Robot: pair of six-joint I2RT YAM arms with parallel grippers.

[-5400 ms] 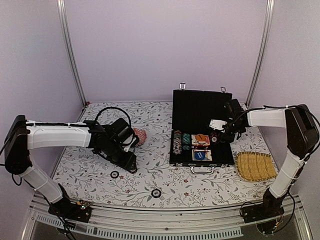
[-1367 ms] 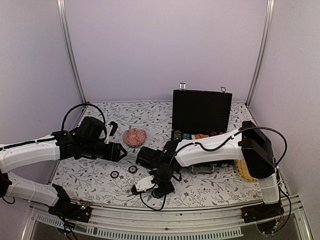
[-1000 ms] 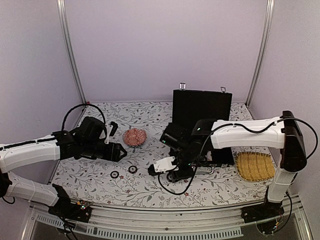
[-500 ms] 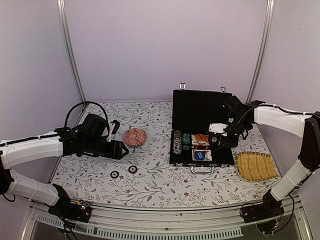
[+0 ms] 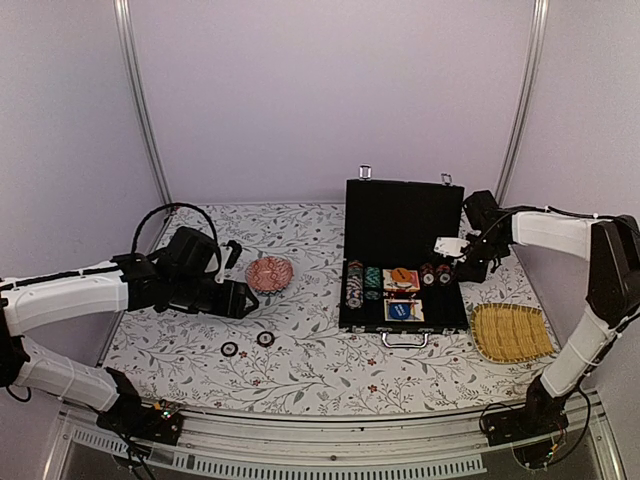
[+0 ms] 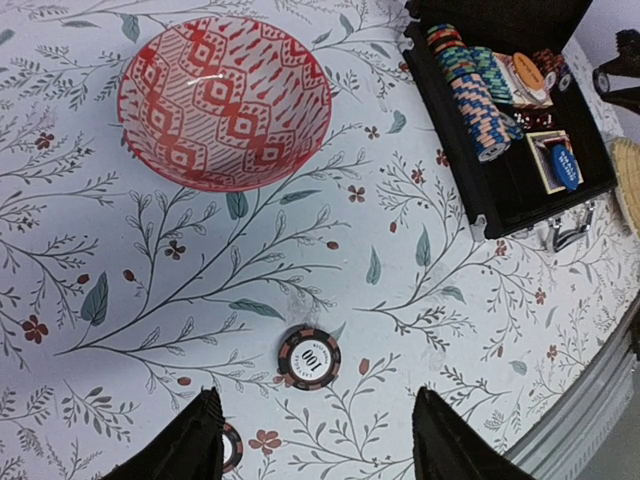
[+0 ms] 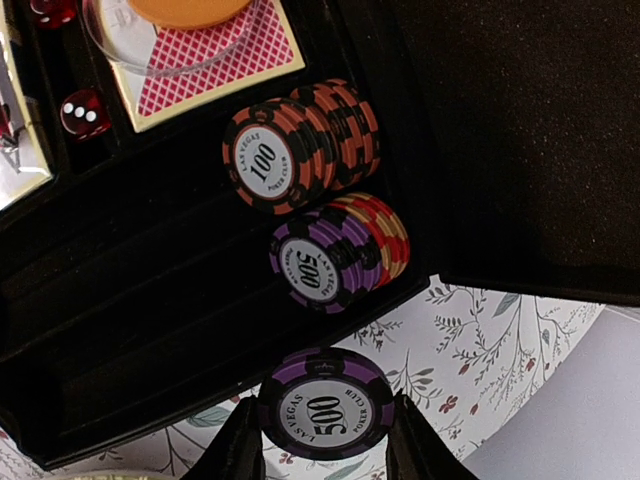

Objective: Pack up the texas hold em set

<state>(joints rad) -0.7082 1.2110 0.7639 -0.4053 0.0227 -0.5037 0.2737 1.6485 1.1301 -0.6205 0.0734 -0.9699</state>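
Right gripper (image 7: 322, 445) pinches purple 500 chip (image 7: 322, 402) flat-face to camera, at the right edge of the open briefcase (image 5: 400, 215), just beside the chip stacks (image 7: 335, 255) inside. Left gripper (image 6: 318, 440): fingers spread wide, nothing held, above loose 100 chip (image 6: 309, 357) on the table (image 6: 480, 330); second chip (image 6: 231, 446) partly hidden behind one finger.

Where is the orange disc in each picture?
Top: disc in the middle of the open case.
Left wrist: disc top right, beside the chip rows.
Right wrist: disc cut off at the top edge, on red cards.
Shared landmark: the black case.
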